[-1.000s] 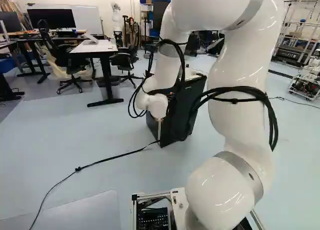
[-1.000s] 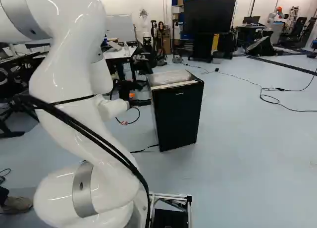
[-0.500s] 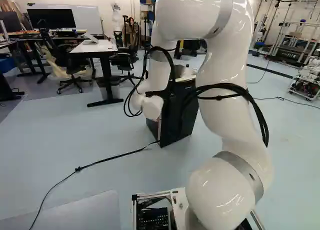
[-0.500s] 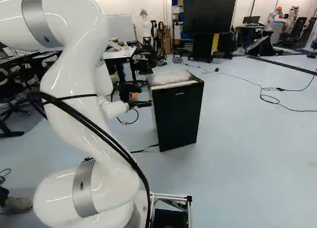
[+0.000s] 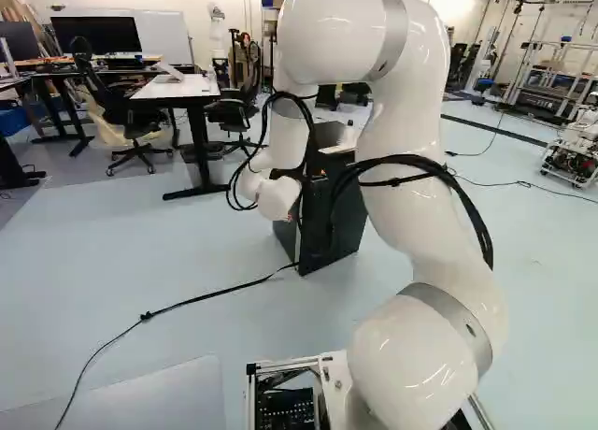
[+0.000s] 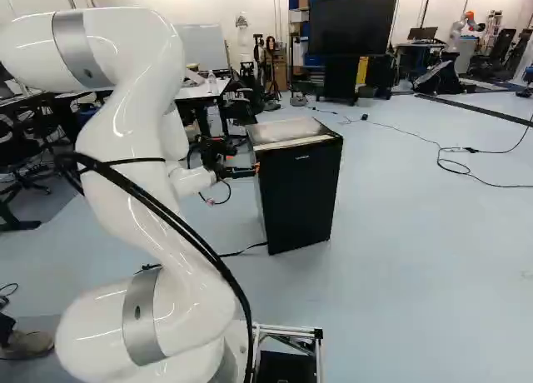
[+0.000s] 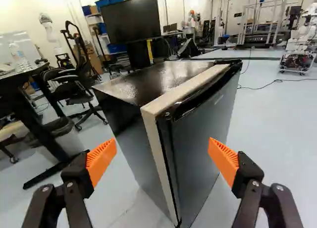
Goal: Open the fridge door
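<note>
In the right base view, my gripper (image 6: pixel 241 172) is at the left side of the black fridge (image 6: pixel 298 201), level with its upper part. The wrist view shows the gripper (image 7: pixel 162 150) open, its orange pads (image 7: pixel 101 161) wide apart. Ahead and between them stands the front corner of the fridge, with the dark door (image 7: pixel 202 139) lying against a pale strip (image 7: pixel 156 134) along the cabinet's front. Nothing is held. Whether a fingertip touches the fridge I cannot tell. In the left base view my arm hides part of the fridge (image 5: pixel 348 226).
A cable (image 5: pixel 210 295) runs over the floor from the fridge's foot. Beyond the fridge are a desk (image 5: pixel 177 89), office chairs (image 5: pixel 131 121) and a large screen (image 6: pixel 353 23). Another robot (image 7: pixel 302 44) stands farther off.
My arm's upper links have swung left and lower in the left base view, and the gripper has moved slightly closer to the fridge's side. Base and fridge have stayed put.
</note>
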Motion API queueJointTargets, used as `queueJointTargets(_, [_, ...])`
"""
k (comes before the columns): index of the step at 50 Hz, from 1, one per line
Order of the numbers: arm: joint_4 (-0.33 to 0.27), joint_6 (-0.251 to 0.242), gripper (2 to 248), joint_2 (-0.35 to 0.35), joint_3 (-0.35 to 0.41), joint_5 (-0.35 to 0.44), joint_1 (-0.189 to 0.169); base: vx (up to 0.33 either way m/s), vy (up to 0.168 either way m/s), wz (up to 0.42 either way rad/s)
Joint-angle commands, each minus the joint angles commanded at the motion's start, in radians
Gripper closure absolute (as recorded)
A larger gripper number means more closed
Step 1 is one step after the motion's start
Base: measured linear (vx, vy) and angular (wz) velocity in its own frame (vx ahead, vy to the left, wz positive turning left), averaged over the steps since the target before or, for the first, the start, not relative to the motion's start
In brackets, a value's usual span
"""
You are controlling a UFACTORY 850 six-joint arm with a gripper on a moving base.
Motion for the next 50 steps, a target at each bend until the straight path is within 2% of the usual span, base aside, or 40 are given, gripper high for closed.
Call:
queueJointTargets(14, [0.059,0.0,3,-0.032,-0.048,0.025,-0.007,0.0,0.0,0.0])
queueJointTargets(32, [0.063,0.0,3,-0.06,-0.091,0.027,-0.022,0.0,0.0,0.0])
queueJointTargets(50, [0.063,0.0,3,-0.062,-0.095,0.027,-0.045,0.0,0.0,0.0])
